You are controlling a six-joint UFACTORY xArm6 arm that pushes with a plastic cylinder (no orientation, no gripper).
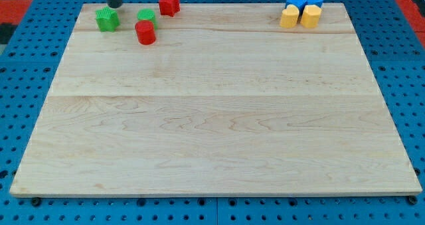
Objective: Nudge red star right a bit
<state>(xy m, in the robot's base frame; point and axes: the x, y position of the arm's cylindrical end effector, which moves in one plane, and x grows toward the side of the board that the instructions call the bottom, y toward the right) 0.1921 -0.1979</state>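
Note:
The red star [169, 3] lies near the view's top edge of the wooden board [212, 119], left of centre. My tip [114, 5] stands at the view's top left, just above the green star [106, 19] and well to the left of the red star, not touching it. A green cylinder [147, 15] and a red cylinder [145, 32] sit between my tip and the red star, lower down.
At the view's top right are two blue blocks [295, 1] [313, 0] and two yellow blocks [289, 16] [310, 16], huddled together. A blue pegboard [26, 85] surrounds the board.

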